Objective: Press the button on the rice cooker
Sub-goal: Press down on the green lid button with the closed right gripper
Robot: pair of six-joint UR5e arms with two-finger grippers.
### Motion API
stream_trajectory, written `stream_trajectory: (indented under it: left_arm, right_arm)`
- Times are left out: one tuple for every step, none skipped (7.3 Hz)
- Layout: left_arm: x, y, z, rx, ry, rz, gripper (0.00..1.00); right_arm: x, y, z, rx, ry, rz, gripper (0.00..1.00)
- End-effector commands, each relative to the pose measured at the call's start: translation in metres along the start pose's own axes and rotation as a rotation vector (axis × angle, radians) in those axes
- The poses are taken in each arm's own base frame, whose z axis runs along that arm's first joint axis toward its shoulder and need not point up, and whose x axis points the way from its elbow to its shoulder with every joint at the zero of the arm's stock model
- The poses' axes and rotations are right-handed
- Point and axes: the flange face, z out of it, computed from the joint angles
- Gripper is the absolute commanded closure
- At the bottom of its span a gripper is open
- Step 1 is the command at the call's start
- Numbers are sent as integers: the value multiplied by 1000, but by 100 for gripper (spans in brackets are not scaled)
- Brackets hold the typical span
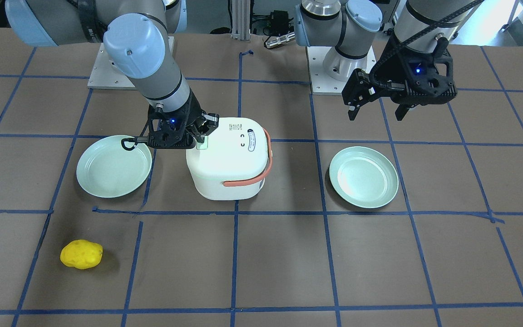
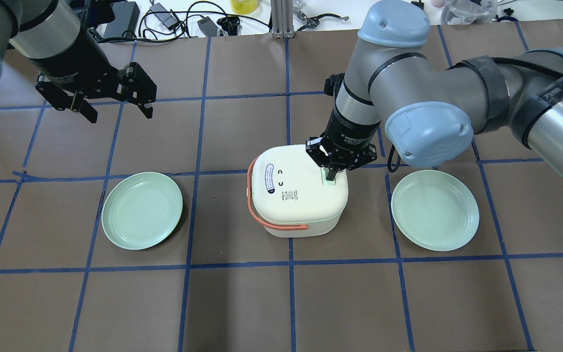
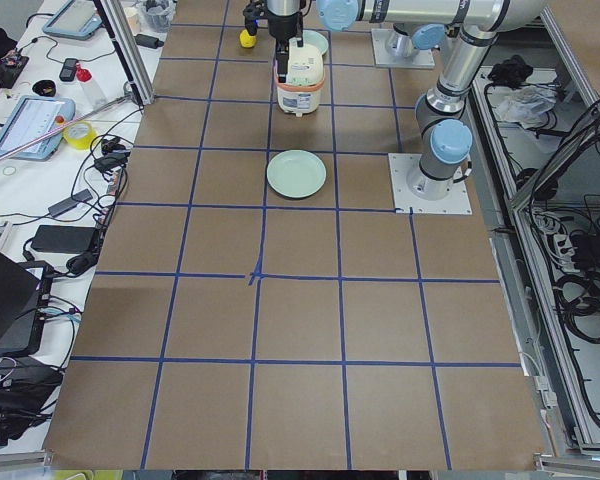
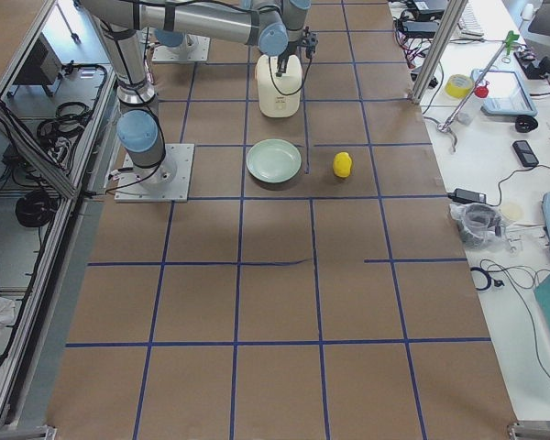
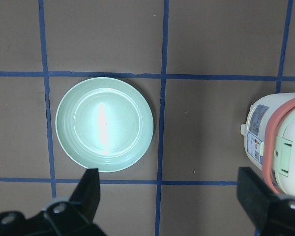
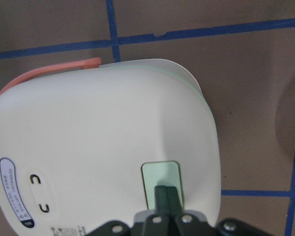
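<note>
A white rice cooker [image 2: 298, 195] with an orange handle stands mid-table; it also shows in the front view [image 1: 229, 159] and the right wrist view [image 6: 103, 147]. Its pale green button [image 6: 161, 179] sits on the lid's edge. My right gripper [image 2: 330, 175] is shut, its fingertips [image 6: 167, 195] resting on the button; it also shows in the front view [image 1: 201, 136]. My left gripper [image 2: 115, 110] is open and empty, held high above the table, away from the cooker; it also shows in the front view [image 1: 377, 111].
Two pale green plates lie on either side of the cooker [image 2: 142, 210] [image 2: 435, 210]. A yellow lump [image 1: 81, 254] lies near the table's operator side. Cables and gear line the far edge [image 2: 188, 19].
</note>
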Motion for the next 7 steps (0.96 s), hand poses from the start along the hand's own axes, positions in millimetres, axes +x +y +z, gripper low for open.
stream_trajectory:
  left_arm:
    - [0,0,0,0,0,-2,0]
    - [0,0,0,0,0,0,0]
    - [0,0,0,0,0,0,0]
    - [0,0,0,0,0,0,0]
    - [0,0,0,0,0,-2,0]
    - [0,0,0,0,0,0,0]
    - [0,0,0,0,0,0,0]
  right_arm:
    - [0,0,0,1,0,2,100]
    - [0,0,0,1,0,2,100]
    - [0,0,1,-1,-1,2,100]
    - [0,0,1,-2,-1,2,100]
    - [0,0,1,-2,-1,2,100]
    - [0,0,1,-2,-1,2,100]
    - [0,0,1,-2,-1,2,100]
